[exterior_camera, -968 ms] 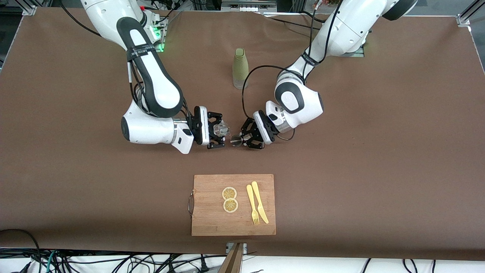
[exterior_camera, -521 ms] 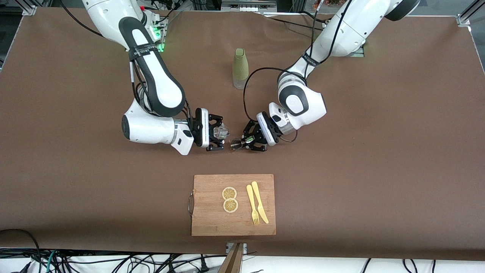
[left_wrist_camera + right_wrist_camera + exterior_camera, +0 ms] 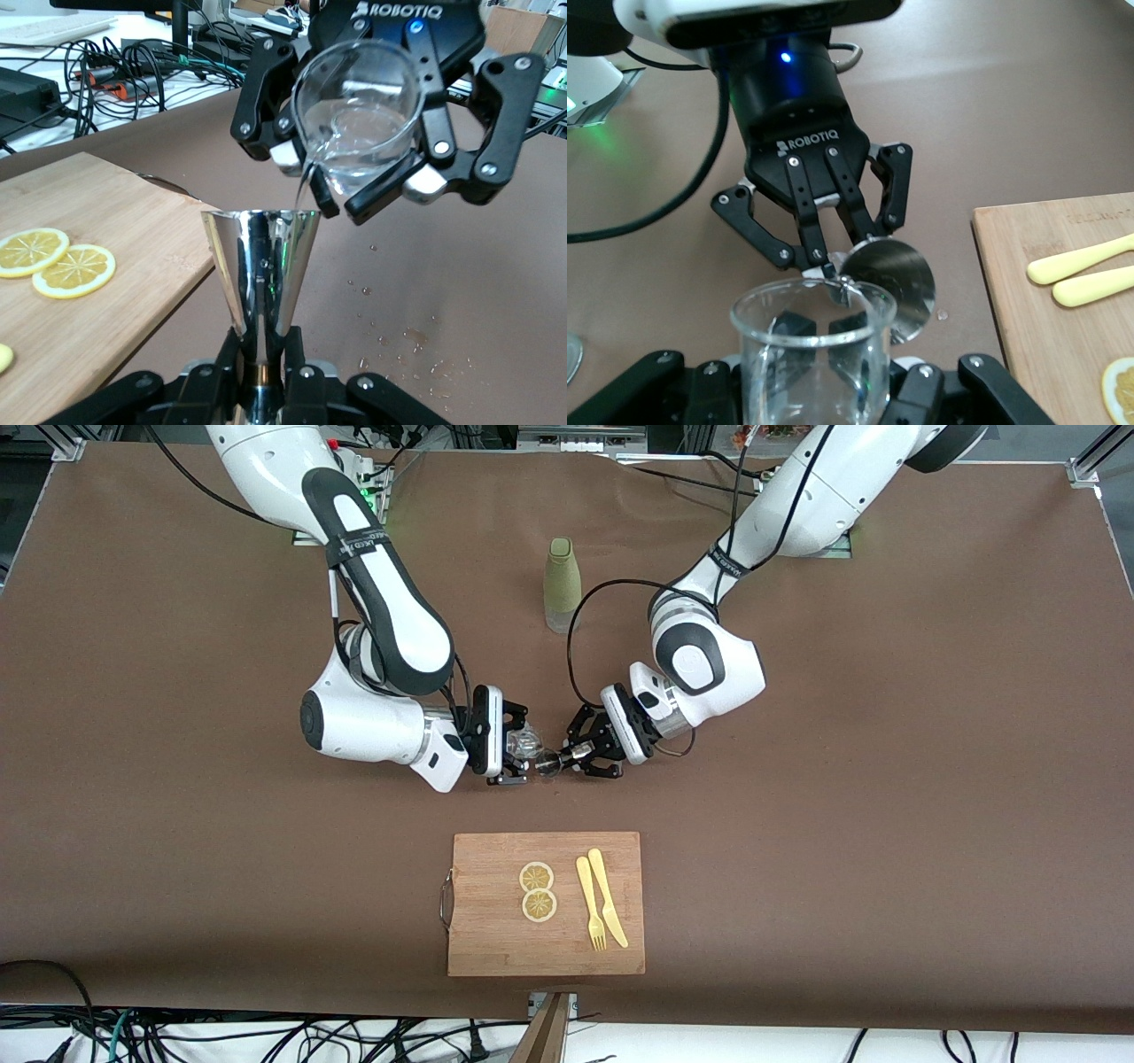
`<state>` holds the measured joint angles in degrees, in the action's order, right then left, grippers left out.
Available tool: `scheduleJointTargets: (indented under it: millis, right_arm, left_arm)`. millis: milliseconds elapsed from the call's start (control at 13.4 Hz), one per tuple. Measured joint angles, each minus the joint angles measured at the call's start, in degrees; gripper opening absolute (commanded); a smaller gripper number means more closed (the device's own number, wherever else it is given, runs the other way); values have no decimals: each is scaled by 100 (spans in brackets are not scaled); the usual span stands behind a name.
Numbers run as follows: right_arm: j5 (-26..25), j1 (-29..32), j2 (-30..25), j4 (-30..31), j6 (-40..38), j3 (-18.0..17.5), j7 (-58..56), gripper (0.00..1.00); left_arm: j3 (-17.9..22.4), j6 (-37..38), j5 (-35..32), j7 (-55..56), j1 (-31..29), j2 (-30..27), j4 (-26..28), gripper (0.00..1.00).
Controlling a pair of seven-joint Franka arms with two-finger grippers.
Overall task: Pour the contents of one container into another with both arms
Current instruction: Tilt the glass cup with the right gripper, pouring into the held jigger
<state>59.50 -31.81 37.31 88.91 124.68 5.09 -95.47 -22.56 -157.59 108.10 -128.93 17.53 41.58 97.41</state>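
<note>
My right gripper (image 3: 514,751) is shut on a clear glass beaker (image 3: 524,740) holding water, tipped sideways over the middle of the table. In the left wrist view the beaker (image 3: 359,115) has its spout at the rim of a shiny metal jigger (image 3: 259,257), and a thin stream of water runs into it. My left gripper (image 3: 262,341) is shut on the jigger's narrow waist and holds it upright. The right wrist view shows the beaker (image 3: 811,354) between the right gripper's fingers and the jigger (image 3: 890,283) in the left gripper just past its lip.
A green bottle (image 3: 562,584) stands farther from the front camera than the grippers. A wooden cutting board (image 3: 496,948) lies nearer, carrying two lemon slices (image 3: 537,890), a yellow fork (image 3: 590,914) and knife (image 3: 608,897). Water drops (image 3: 416,336) dot the brown table.
The right arm carried the beaker toward the left gripper, closing the gap. The left gripper shifted slightly with the jigger. The beaker's spout now meets the jigger's rim.
</note>
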Motion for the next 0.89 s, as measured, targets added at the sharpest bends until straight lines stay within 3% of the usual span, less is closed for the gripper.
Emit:
scheduleJointTargets:
  millis: [893]
  right_arm:
    - [-80,-56,142,-258,42,8,192,0]
  left_arm:
    - [-184,-3,306,-521,-201,-4,96,0]
